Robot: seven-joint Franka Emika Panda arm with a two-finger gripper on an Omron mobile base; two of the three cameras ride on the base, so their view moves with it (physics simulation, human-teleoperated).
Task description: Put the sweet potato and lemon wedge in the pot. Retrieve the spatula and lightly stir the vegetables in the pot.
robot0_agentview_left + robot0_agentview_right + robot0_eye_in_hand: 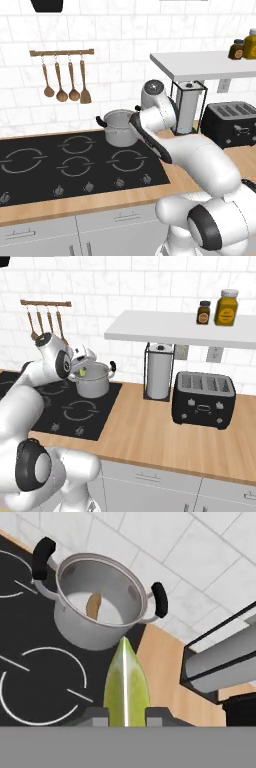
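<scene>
While the tool (125,714) pinches a yellow-green lemon wedge (125,684), shiny steel pot (95,607), black handles.

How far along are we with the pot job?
Sweet potato already lies in the pot. The gripper is shut on the lemon wedge near the pot, not yet dropped. The spatula hangs untouched on the wall rack; stirring remains.
</scene>
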